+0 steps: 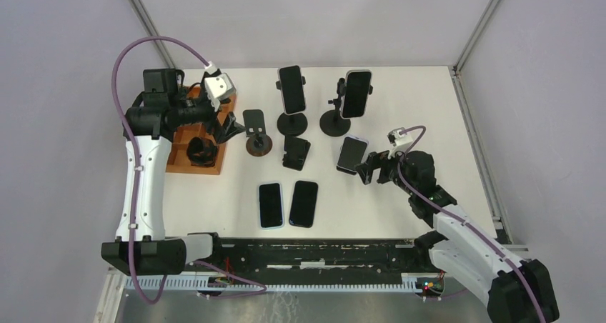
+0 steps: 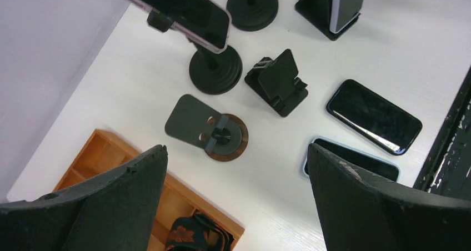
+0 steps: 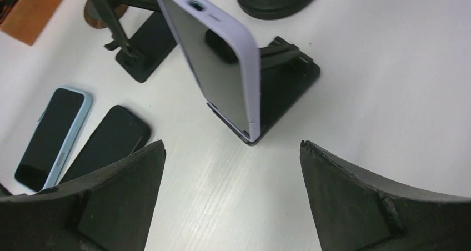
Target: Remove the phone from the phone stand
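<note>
A lavender-cased phone (image 3: pixel 222 68) (image 1: pixel 351 155) leans in a low black folding phone stand (image 3: pixel 289 79). My right gripper (image 3: pixel 233 167) (image 1: pixel 367 170) is open just in front of the phone's lower edge, touching nothing. Two more phones (image 1: pixel 291 89) (image 1: pixel 356 93) are clamped on pole stands with round bases (image 1: pixel 291 125) (image 1: pixel 334 125). Over the edge of the wooden tray (image 2: pixel 111 162) my left gripper (image 2: pixel 236 173) (image 1: pixel 229 126) hangs open and empty. It is beside an empty stand with a round wooden base (image 2: pixel 214 131).
Two phones (image 1: pixel 270 204) (image 1: pixel 303 203) lie flat near the front edge. An empty black folding stand (image 1: pixel 296 153) sits mid-table. The wooden tray (image 1: pixel 196 133) at the left holds a dark patterned cloth (image 2: pixel 194 237). Walls and frame posts close in the back and sides.
</note>
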### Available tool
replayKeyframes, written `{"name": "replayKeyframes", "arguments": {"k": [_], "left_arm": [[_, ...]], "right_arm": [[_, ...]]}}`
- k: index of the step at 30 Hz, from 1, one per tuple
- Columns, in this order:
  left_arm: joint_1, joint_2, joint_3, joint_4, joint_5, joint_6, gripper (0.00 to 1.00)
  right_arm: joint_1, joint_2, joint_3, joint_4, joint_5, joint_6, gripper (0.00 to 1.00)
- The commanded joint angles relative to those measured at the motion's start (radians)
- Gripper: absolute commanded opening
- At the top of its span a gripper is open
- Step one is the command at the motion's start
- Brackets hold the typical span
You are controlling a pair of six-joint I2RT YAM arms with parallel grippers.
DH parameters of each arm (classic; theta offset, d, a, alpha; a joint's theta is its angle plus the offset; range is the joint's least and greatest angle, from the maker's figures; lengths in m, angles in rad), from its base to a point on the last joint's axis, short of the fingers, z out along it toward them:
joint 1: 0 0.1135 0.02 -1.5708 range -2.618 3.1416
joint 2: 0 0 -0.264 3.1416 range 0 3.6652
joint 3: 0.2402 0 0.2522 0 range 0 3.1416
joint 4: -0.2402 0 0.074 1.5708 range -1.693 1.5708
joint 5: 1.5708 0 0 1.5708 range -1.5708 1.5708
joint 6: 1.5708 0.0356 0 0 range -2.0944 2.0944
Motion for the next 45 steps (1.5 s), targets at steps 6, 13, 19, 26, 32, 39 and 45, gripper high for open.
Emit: {"name": "replayKeyframes", "arguments": {"k": [6,13,19,26,32,39,45], "left_arm": [[0.005,-0.058,-0.010,0.132,-0.283,-0.243,1.00],[0.005,-0.041,-0.109,0.144,-0.247,-0.281,1.00],[0.004,-0.001,-0.067,0.118,-0.210,-0.335,1.00],[0.003,-0.009,-0.062,0.107,-0.215,-0.348,1.00],[0.003,-0.033,-0.092,0.094,-0.224,-0.323,1.00],[-0.009,-0.049,-0.132,0.085,-0.144,-0.286,0.96],[-0.053,-0.083,-0.213,0.095,-0.039,-0.244,0.91]], "right_arm": [[-0.072,0.288,0.014,0.333,-0.212,0.061,0.80],[-0.072,0.458,0.039,0.493,-0.308,0.077,0.72],[-0.072,0.521,0.033,0.592,-0.339,0.088,0.67],[-0.071,0.599,0.060,0.613,-0.361,0.055,0.51],[-0.072,0.604,0.061,0.648,-0.377,0.063,0.36],[-0.073,0.577,0.048,0.706,-0.419,0.109,0.10],[-0.072,0.478,0.052,0.676,-0.481,0.138,0.00]]}}
